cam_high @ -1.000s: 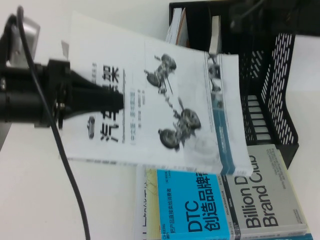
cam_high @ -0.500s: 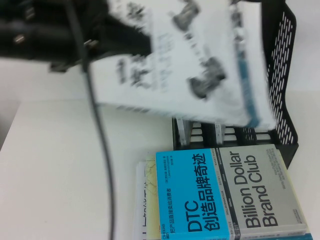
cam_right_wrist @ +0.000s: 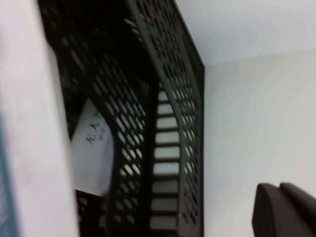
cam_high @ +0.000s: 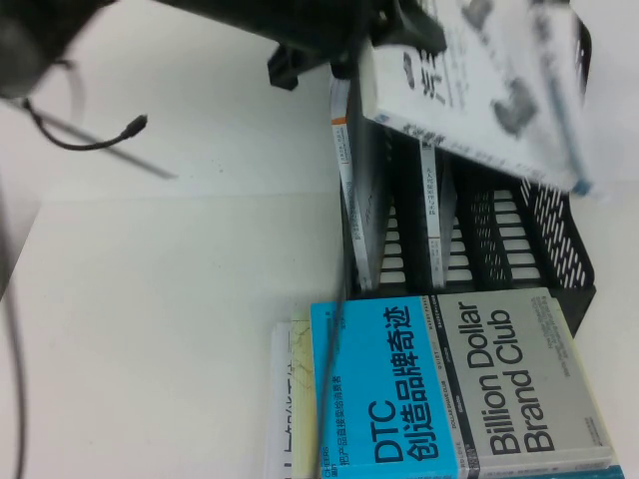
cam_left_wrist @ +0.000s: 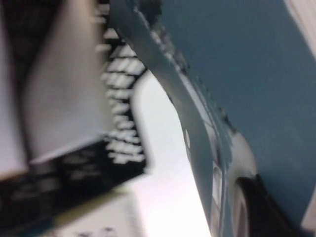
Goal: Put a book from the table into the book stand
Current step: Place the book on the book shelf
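Note:
My left gripper (cam_high: 391, 38) is shut on the book (cam_high: 479, 90), a large paperback with a grey-white front and black Chinese title. It holds the book tilted in the air above the black mesh book stand (cam_high: 559, 249) at the back right of the white table (cam_high: 180, 299). The left wrist view shows the book's teal back cover (cam_left_wrist: 247, 74) against one dark finger (cam_left_wrist: 261, 207), with the stand (cam_left_wrist: 118, 148) below. My right gripper (cam_right_wrist: 279, 186) is shut and empty beside the stand's outer mesh wall (cam_right_wrist: 168, 123); it is out of the high view.
Two slim white books (cam_high: 344, 170) (cam_high: 429, 200) stand upright in the stand's left slots. A stack with the cyan-and-grey "Billion Dollar Club" book (cam_high: 519, 379) on top lies in front of the stand. A loose black cable (cam_high: 100, 140) hangs at the back left.
My left arm has swung up and to the right with the book. The book went from over the table's middle to high above the stand, uncovering the two white books.

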Motion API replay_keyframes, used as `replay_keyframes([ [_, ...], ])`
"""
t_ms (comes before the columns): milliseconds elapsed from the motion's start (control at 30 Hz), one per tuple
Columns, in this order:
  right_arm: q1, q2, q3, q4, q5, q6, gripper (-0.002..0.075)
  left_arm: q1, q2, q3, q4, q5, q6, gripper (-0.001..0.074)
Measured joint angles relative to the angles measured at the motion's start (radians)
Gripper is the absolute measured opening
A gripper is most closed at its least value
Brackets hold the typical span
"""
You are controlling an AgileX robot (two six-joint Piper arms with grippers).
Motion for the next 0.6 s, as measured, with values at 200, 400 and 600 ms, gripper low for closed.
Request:
replay_keyframes([
  [200,0.0,0.0,0.085,0.0,-0.068,-0.012,0.0006,-0.056,0.13,-0.142,0.193,0.043,-0.176,0.0119],
  [400,0.0,0.0,0.119,0.026,-0.106,-0.017,0.0006,-0.097,0.2,-0.212,0.239,0.043,-0.241,0.0119],
  [600,0.0,0.0,0.119,0.044,-0.108,-0.021,0.0006,-0.147,0.233,-0.218,0.313,0.024,-0.285,0.0119],
])
